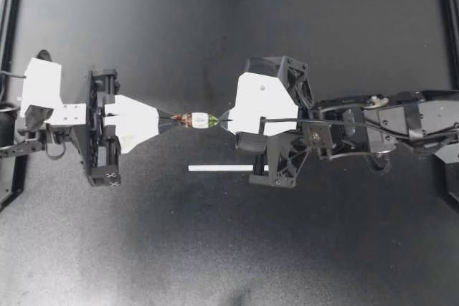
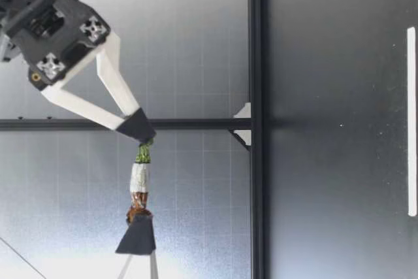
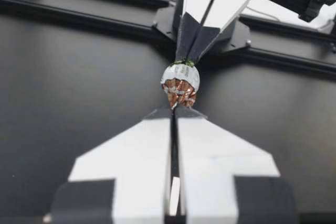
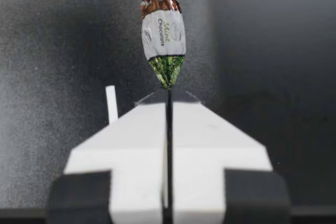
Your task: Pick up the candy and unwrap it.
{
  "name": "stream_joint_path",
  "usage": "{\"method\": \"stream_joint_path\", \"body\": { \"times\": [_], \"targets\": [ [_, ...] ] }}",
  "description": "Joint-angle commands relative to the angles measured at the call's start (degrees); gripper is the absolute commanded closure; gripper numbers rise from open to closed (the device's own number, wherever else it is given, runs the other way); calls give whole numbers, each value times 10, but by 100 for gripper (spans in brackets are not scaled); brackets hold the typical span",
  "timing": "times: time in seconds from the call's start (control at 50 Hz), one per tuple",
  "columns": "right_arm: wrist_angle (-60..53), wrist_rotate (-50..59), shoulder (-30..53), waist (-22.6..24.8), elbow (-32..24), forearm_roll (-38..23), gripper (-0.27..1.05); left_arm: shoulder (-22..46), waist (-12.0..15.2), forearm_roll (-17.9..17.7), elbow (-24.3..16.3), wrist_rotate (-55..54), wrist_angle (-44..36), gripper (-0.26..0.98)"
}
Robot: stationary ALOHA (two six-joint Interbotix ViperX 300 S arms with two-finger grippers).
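left hand [image 1: 174, 117], right hand [image 1: 226, 119] pinching candy [image 1: 195, 119] ends, seemingly wrapped

Twisted tips of the candy [image 1: 197, 118] hide inside left claw [image 1: 174, 117] and right claw [image 1: 225, 118]

One wrapped candy [image 1: 196, 119], with two twisted ends (one brown, one green). Two pincers, the left pincer [image 1: 174, 117] and the right pincer [image 1: 222, 120], each with two white fingers [image 3: 126, 166] tipped in black, which makes four fingers in all. One thin white strip [image 1: 222, 168] lies on the worktop [image 1: 143, 34] near the right pincer, and there is one dark worktop under everything.
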Motion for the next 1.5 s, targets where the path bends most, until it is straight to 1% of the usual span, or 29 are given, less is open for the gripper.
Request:
{"method": "stream_joint_path", "body": {
  "times": [0.0, 0.12, 0.26, 0.36, 0.68, 0.86, 0.96, 1.04, 1.18, 1.48],
  "targets": [
    [4, 2, -18, -1, 4, 2, 95, -13, 3, -1, -3, 0, -1, 93],
    [-6, -4, -10, -1, -10, -4, 95, -8, 3, -1, -11, 0, 4, 93],
    [-27, -13, 18, -2, -42, -31, 95, 11, 3, -1, -33, 2, 26, 93],
    [-25, -14, 27, -2, -53, -41, 95, 16, 3, -1, -37, 0, 27, 93],
    [1, 2, -4, 4, -22, -43, 95, -19, 3, -2, -6, 1, 31, 93],
    [-2, 8, -4, 7, -22, -43, 95, -18, 3, -6, -12, -6, 31, 93],
    [-11, 7, 2, 8, -32, -43, 95, -11, 3, -9, -29, -33, 34, 93],
    [-11, 5, 6, 7, -38, -44, 95, -4, 2, -4, -39, -47, 39, 93],
    [-7, 9, 2, 8, -35, -43, 95, 0, 1, -1, -37, -59, 35, 93],
    [-6, 12, -3, 7, -28, -42, 95, -11, 2, -6, -33, -93, 35, 93]
  ]
}}
